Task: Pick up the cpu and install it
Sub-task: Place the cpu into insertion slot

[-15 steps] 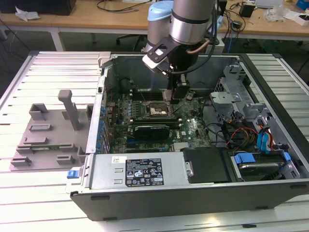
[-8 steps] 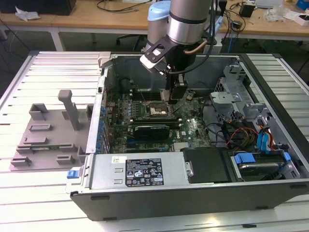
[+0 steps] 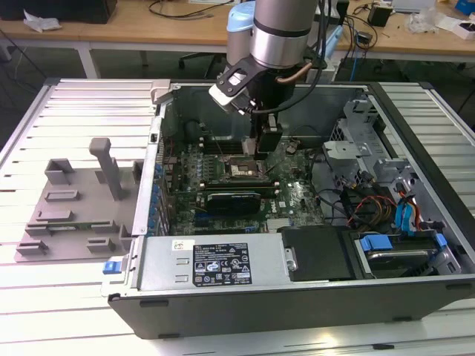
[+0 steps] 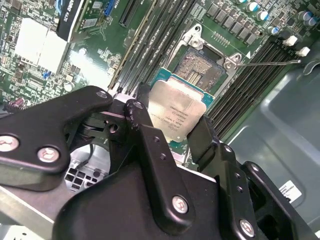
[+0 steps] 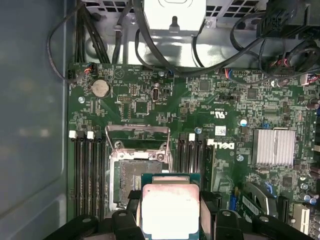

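- The black two-fingered gripper [image 4: 172, 122] was clamped on the small flat square cpu [image 4: 176, 111] with its pale silver metal top, one finger pressed against each of two opposite edges.
- In the first wrist view the cpu lay level between the black fingers [image 5: 131, 201], its green board edge showing beyond the silver lid.
- The cpu hung over one edge of the open square metal-framed socket [image 5: 137, 172]. It was not seated, and most of the socket's bare contact field was uncovered.
- Whether the chip touched the socket frame could not be told.
- Black memory slots [image 5: 87, 172] ran along both sides of the socket on the green motherboard [image 5: 150, 100].
- In the exterior view the silver and pale blue arm [image 3: 278, 30] reached down into the open black and grey computer case [image 3: 223, 263], which lay on its side on the ribbed metal table [image 3: 74, 111].
- The grey plastic fixture tray with upright posts [image 3: 74, 208] sat on the table at the exterior view's left, just beside the case.
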Tool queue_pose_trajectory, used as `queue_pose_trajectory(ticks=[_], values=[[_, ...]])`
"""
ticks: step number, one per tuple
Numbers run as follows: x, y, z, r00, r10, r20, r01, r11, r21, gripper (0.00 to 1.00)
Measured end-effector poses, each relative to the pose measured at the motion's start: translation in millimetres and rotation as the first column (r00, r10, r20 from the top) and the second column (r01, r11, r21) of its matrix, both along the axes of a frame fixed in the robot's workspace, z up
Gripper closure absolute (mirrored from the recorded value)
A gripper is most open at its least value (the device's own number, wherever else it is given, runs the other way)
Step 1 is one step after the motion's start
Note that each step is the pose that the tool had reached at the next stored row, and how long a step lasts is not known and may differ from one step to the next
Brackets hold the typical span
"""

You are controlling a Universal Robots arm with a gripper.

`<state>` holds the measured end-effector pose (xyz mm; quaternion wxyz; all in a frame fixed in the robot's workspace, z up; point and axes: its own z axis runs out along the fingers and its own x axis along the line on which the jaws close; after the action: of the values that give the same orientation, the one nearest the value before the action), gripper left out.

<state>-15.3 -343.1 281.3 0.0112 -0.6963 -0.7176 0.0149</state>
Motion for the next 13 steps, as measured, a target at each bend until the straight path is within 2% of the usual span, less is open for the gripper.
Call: queue_pose_trajectory(ticks=[13], values=[[-8.6, 4.0, -3.1, 1.0000, 0.000, 0.0001, 0.000, 1.0000, -0.0033, 0.45]])
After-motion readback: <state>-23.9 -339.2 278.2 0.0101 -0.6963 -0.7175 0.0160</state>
